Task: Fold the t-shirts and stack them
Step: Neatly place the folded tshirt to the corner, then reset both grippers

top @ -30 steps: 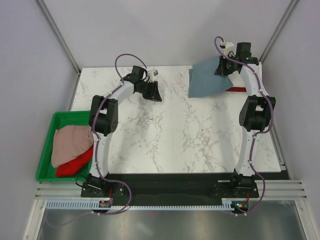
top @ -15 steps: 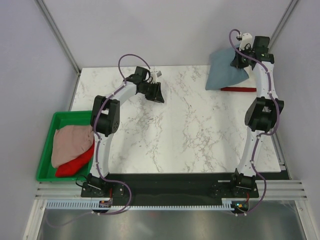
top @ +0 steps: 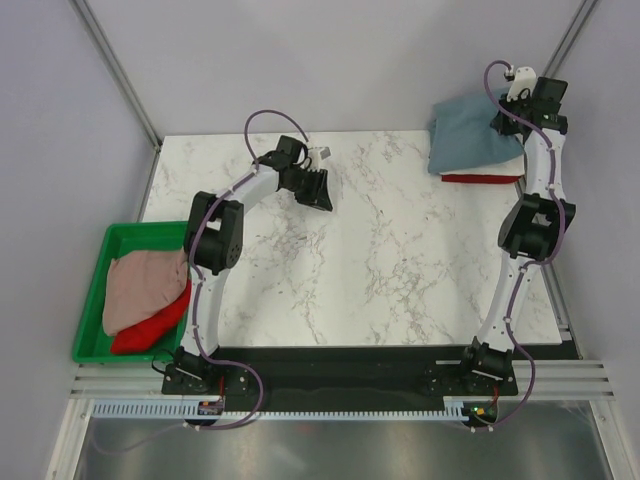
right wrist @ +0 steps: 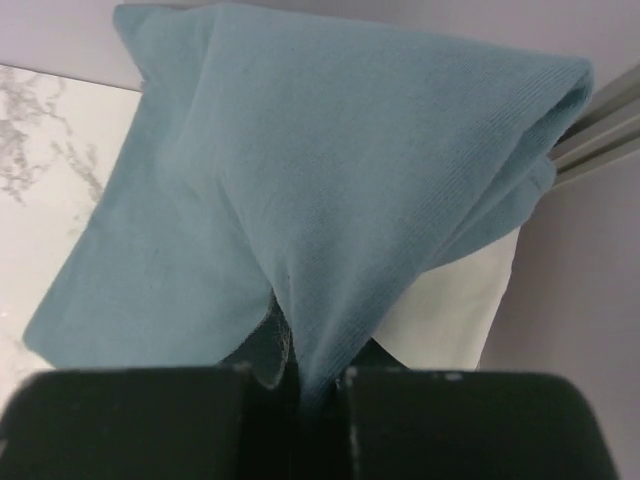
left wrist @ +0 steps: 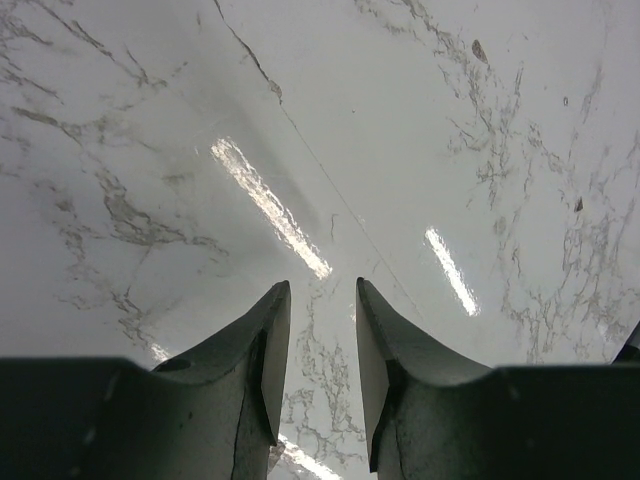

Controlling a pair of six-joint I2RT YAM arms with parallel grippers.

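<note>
My right gripper (top: 512, 118) is shut on the slate blue-grey t-shirt (top: 470, 140), pinching a fold of it (right wrist: 330, 330) at the table's far right corner. The folded cloth hangs over a red t-shirt (top: 482, 178) lying flat there; a white t-shirt (right wrist: 450, 310) shows beneath it in the right wrist view. A pale pink t-shirt (top: 145, 285) and another red t-shirt (top: 150, 330) lie bundled in the green tray (top: 100, 262). My left gripper (left wrist: 322, 300) is open above bare marble, at the far left-centre (top: 318, 188).
The green tray sits off the table's left edge. Grey walls and metal frame posts (top: 560, 45) close in behind the far right corner. White marble tabletop (top: 380, 260) spans the middle.
My right gripper carried the blue-grey t-shirt rightwards and farther back, over the red one in the corner. The left gripper drifted slightly right.
</note>
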